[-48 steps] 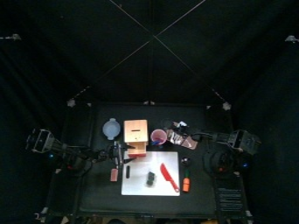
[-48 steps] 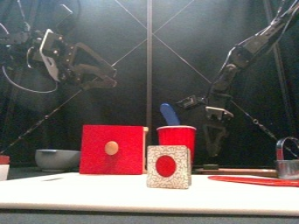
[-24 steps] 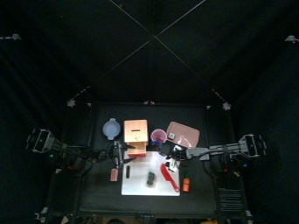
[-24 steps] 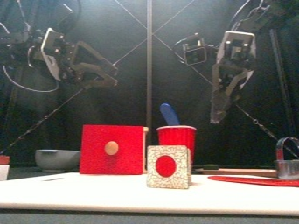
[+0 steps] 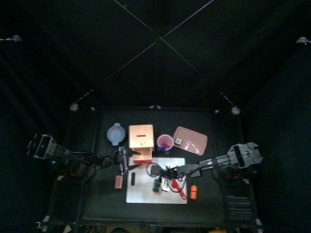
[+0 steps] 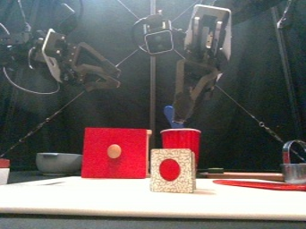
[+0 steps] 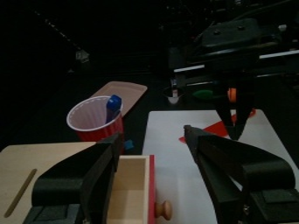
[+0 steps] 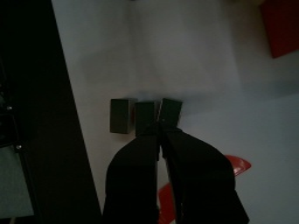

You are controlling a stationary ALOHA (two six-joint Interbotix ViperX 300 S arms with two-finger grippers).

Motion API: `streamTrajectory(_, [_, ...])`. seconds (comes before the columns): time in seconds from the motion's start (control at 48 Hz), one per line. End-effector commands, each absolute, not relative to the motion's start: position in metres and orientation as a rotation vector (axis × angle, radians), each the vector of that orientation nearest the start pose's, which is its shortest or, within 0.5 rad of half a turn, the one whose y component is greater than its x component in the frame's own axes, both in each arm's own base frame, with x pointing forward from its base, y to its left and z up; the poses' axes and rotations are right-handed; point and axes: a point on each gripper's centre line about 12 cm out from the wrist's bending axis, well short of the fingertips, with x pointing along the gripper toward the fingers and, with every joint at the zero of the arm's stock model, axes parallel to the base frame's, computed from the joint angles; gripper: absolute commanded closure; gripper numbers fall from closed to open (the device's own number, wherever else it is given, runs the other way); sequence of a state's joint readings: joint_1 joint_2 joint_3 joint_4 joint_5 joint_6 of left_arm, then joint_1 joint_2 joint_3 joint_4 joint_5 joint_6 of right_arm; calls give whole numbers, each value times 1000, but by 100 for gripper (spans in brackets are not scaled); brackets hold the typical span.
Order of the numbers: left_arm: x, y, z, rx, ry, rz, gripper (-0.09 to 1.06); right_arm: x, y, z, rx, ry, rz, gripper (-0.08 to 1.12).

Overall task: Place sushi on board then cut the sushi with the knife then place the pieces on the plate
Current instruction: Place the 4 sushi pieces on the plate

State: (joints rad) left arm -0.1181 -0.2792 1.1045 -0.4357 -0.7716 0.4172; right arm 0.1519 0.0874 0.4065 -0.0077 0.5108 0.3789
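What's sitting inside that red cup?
A blue toy knife stands in the red cup, its top poking above the rim. The cup's wall hides the knife's lower part and whatever else may lie at the bottom.

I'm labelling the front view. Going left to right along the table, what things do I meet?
From the left: blue-grey bowl → wooden box with red drawer front → toy sushi roll → metal cutter. The red cup is overlapped by the roll, so I leave it out.
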Motion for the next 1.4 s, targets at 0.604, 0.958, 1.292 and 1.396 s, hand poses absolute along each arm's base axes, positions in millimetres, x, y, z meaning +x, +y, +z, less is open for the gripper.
streamTrajectory(0.604, [294,1,203,99,94,191,4,419,32,162,261,1049,-128,-1])
streamTrajectory(0.958, [292,3,200,92,106,202,4,426,35,160,261,1049,-122,-1])
streamTrajectory(1.292, [291,2,199,90,108,200,4,427,38,159,284,1050,-119,-1])
streamTrajectory(1.396, [291,2,199,91,108,200,4,428,39,157,286,1053,-118,-1])
